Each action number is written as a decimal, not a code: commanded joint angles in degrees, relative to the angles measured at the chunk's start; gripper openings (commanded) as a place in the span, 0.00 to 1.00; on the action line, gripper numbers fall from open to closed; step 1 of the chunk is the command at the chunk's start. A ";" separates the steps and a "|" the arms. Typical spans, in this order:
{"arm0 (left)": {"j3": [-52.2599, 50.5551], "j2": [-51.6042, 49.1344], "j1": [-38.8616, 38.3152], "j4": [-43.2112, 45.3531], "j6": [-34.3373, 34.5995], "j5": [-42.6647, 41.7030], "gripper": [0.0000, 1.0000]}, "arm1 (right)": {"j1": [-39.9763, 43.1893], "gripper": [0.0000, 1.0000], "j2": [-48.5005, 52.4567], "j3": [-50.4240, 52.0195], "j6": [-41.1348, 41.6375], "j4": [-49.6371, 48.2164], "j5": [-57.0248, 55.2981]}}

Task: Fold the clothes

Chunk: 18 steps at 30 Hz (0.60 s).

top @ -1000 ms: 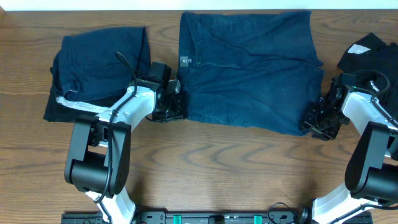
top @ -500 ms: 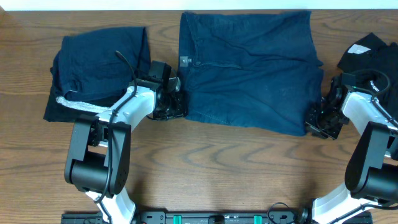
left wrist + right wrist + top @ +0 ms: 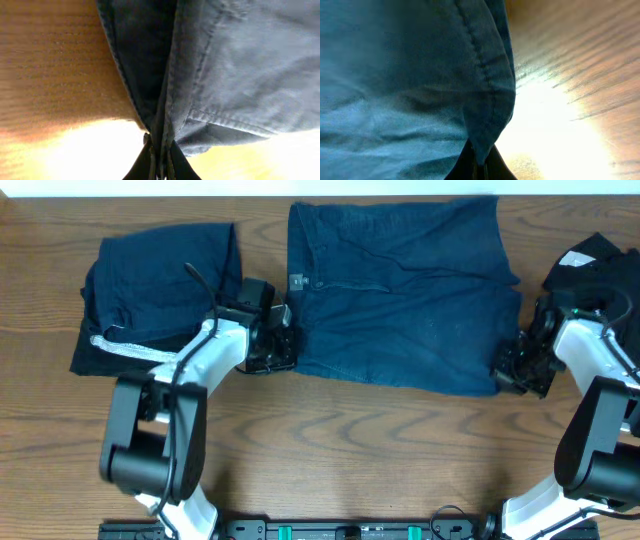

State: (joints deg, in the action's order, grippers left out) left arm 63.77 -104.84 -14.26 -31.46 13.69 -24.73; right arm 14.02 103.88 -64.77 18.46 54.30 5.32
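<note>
Wide navy-blue fabric shorts (image 3: pixel 405 300) lie flat on the wooden desk (image 3: pixel 350 450), not yet folded. Our left fingers (image 3: pixel 140 167) and right fingers (image 3: pixel 461 167) are clamped on the lower corners. The navy bundle (image 3: pixel 160 290) left of the shorts looks folded; the black garment (image 3: pixel 590 265) to their right is pending.

Both grippers are pinching shut, arms reaching in from opposite sides.
Left arm (image 3: pixel 195 360) is stretching up and to the right, with the left gripper (image 3: pixel 283 350) clamping the left edge of the shorts (image 3: pixel 400 290). Right arm (image 3: pixel 585 355) is bending inward, with the right gripper (image 3: pixel 508 372) clamping their lower right corner. Fingers (image 3: pixel 172 162) are pressing together on fabric.
</note>
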 commanded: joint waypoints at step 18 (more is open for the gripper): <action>-5.05 7.28 -3.67 -8.22 0.37 1.31 0.06 | -1.36 0.01 -3.13 -2.71 0.39 10.69 -1.49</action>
State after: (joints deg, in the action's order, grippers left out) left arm 59.07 -97.43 -17.12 -38.33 13.72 -24.84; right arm 13.21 101.71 -67.77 18.48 64.31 4.62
